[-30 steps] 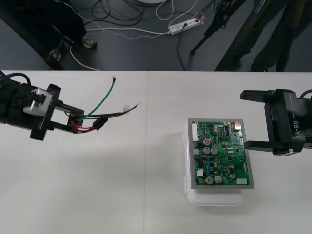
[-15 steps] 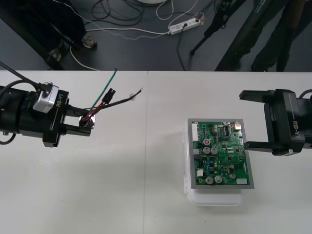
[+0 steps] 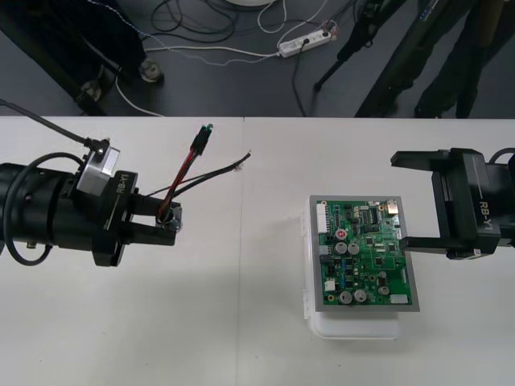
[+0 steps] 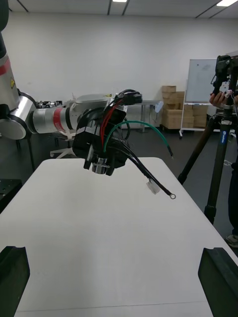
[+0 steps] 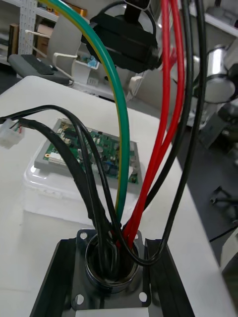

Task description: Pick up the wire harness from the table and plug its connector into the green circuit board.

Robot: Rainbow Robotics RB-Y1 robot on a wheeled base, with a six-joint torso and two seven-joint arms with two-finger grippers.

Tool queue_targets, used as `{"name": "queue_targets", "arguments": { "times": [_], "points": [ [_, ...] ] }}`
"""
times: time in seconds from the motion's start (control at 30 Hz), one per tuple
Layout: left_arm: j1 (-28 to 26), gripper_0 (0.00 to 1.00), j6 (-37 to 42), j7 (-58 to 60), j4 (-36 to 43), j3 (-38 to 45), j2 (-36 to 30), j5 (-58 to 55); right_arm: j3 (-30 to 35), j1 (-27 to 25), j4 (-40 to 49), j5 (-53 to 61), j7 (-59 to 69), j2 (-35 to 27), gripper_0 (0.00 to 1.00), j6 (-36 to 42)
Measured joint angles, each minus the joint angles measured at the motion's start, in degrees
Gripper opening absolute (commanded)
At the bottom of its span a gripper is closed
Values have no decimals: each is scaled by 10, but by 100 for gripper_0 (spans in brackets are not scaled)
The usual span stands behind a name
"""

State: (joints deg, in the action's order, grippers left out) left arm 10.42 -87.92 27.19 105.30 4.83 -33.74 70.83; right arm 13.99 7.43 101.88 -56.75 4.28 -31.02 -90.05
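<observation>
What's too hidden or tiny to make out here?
Plug pins: too small, front view; cut by the edge, left wrist view.
Board port: too small, front view; behind wires, left wrist view.
Inside the socket in left gripper: packed with wires, left wrist view.
Board's right edge: under right gripper's finger, front view.

Black right claw (image 3: 400,199), white RB-Y1 lettering (image 3: 485,215)

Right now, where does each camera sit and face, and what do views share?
Front: overhead, steeply down on the table; left gripper holds the harness, right gripper open beside the board.
Right wrist: on right arm, level across the table at the left gripper; own fingers apart.
Left wrist: on left arm, along the wires toward the board; socket clamped.
Shared: harness in all three.
</observation>
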Motion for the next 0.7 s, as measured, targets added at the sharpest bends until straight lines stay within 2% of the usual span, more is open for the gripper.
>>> {"name": "queue_targets", "arguments": {
  "times": [0.23,0.7],
  "points": [
    [-6,0,-2,37,27,-22,23,-17,-4,0,1,0,11,0,100,0],
    [-6,0,-2,108,31,-124,33,-72,-11,0,1,0,11,0,100,0]
  ]
}}
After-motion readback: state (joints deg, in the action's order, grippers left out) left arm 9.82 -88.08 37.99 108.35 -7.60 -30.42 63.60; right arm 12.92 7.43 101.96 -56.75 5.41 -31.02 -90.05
